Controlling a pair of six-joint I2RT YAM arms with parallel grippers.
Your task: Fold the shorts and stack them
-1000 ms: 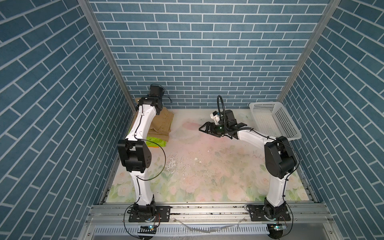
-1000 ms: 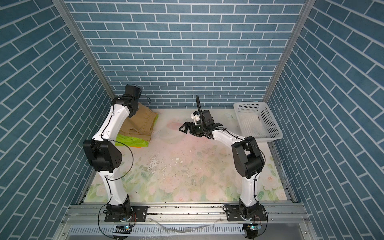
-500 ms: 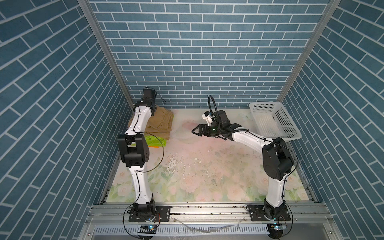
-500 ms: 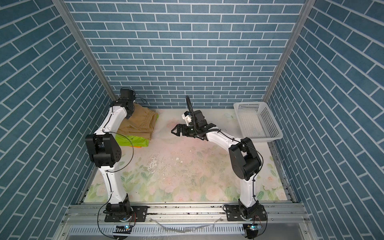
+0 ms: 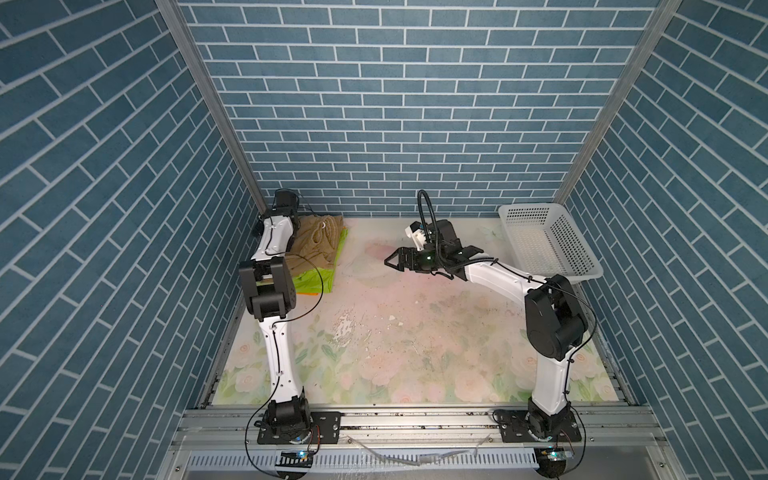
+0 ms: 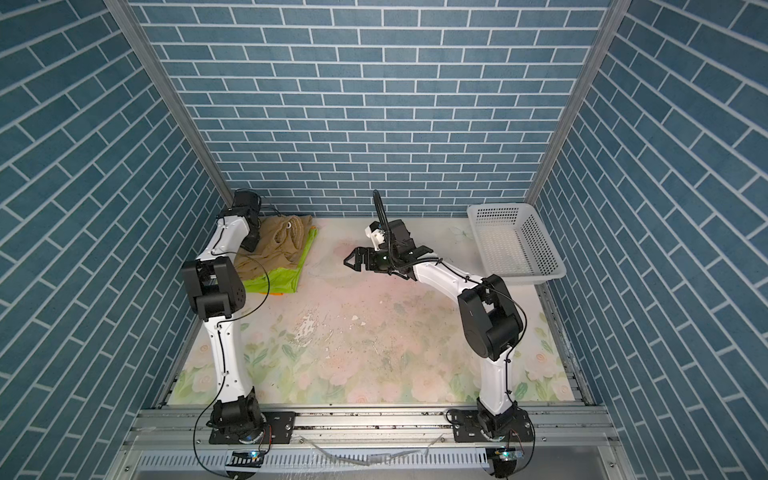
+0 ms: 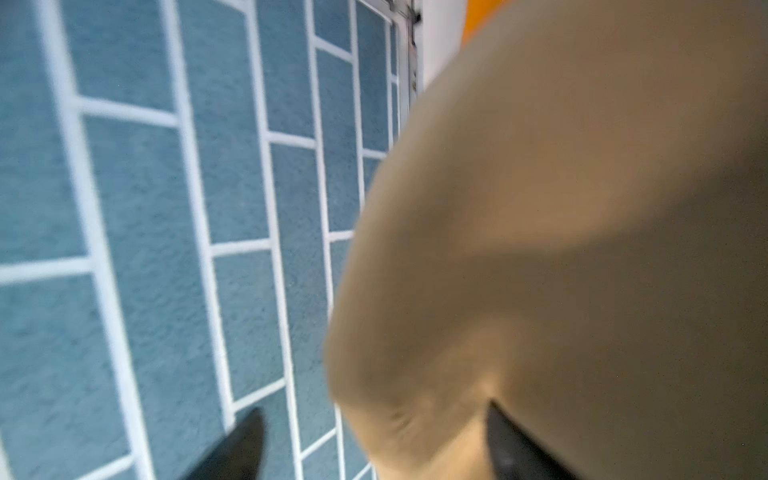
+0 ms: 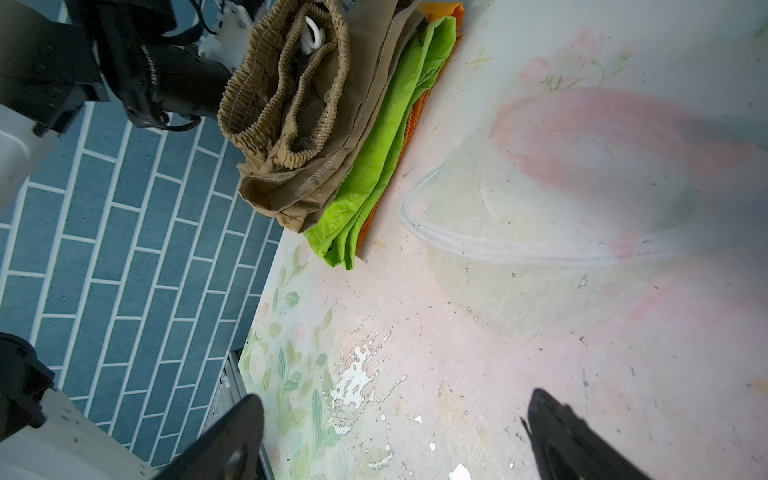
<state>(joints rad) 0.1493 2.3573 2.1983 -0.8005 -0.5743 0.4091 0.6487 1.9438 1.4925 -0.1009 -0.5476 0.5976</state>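
While the left end effector (image 7: 374, 409) gapes against the tan shorts (image 7: 561, 208), retreating could drag them askew; the right end effector (image 8: 395, 397) gapes too.

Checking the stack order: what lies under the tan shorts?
The lime green shorts lie directly under the tan shorts, with an edge of the orange shorts beneath them. How either is folded under the tan cloth is hidden.

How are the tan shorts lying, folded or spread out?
Folded: the tan shorts lie doubled in layers atop the green shorts, not spread flat.
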